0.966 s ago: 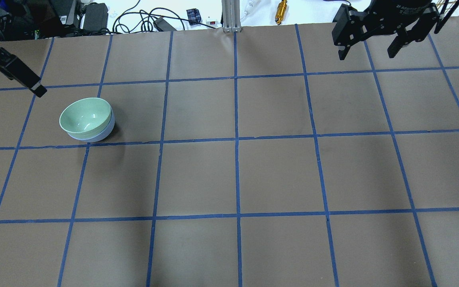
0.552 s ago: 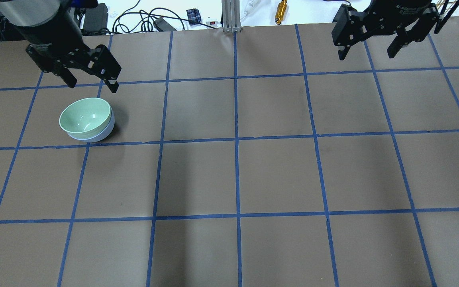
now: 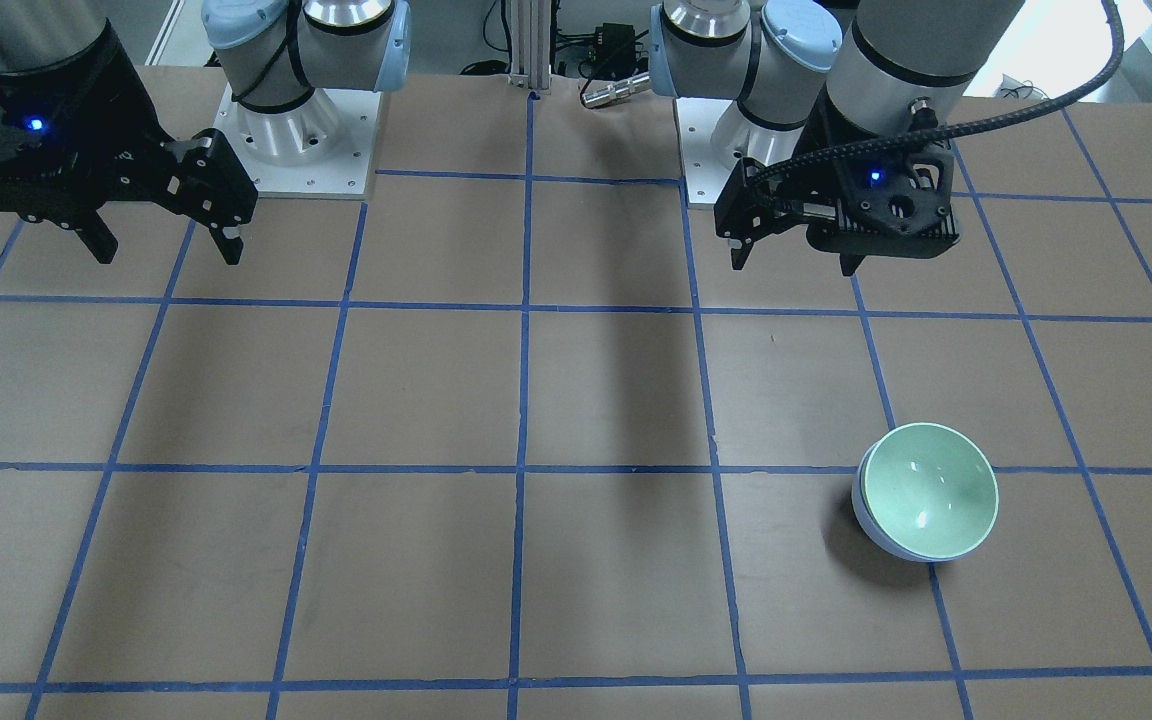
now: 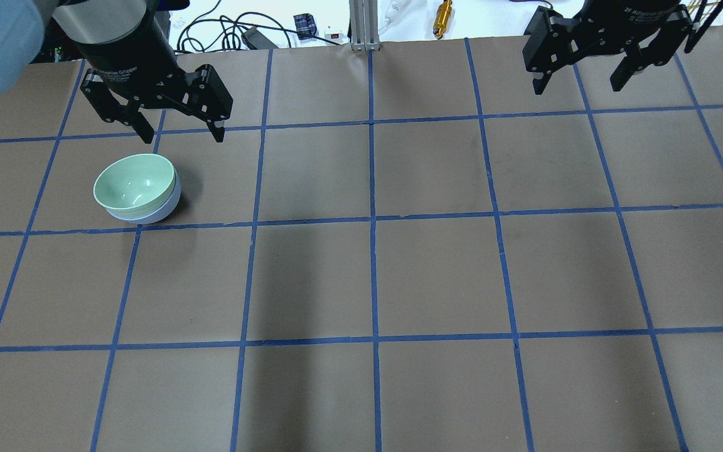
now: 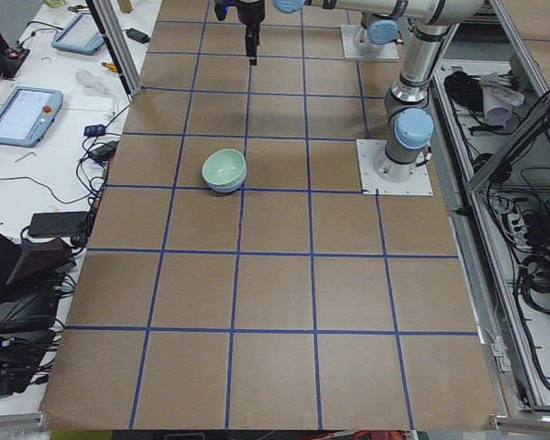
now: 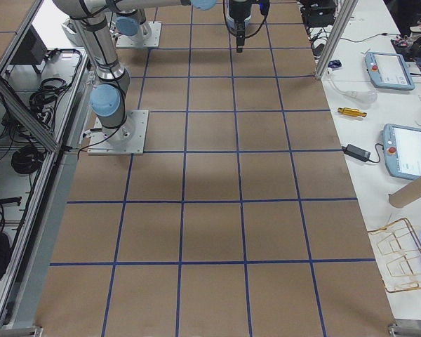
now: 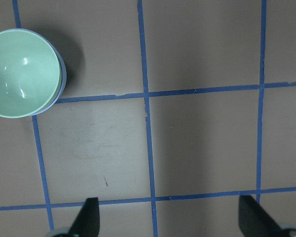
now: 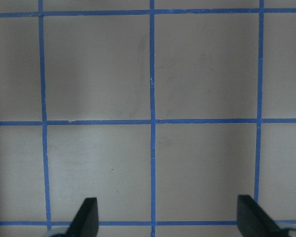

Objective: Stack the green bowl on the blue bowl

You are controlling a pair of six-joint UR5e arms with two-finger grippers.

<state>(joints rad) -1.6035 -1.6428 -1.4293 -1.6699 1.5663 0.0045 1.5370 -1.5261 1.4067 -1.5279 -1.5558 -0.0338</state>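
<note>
The green bowl (image 4: pixel 133 183) sits nested inside the blue bowl (image 4: pixel 166 210) on the table's left part, both upright. Only the blue bowl's outer wall shows under the green rim. The pair also shows in the front-facing view, green bowl (image 3: pixel 931 488) in blue bowl (image 3: pixel 871 528), and at the upper left of the left wrist view (image 7: pixel 20 74). My left gripper (image 4: pixel 182 135) is open and empty, raised above the table just beyond and right of the bowls, apart from them. My right gripper (image 4: pixel 576 88) is open and empty, high at the far right.
The brown table cover (image 4: pixel 374 276) has a blue tape grid. Cables, a black adapter (image 4: pixel 151 25) and a gold cylinder (image 4: pixel 442 17) lie past the far edge. The two arm bases (image 3: pixel 291 130) stand at the robot's side.
My left arm has swung in from the far left edge to the right and now hangs beyond the bowls. The bowls and the right arm have not moved.
</note>
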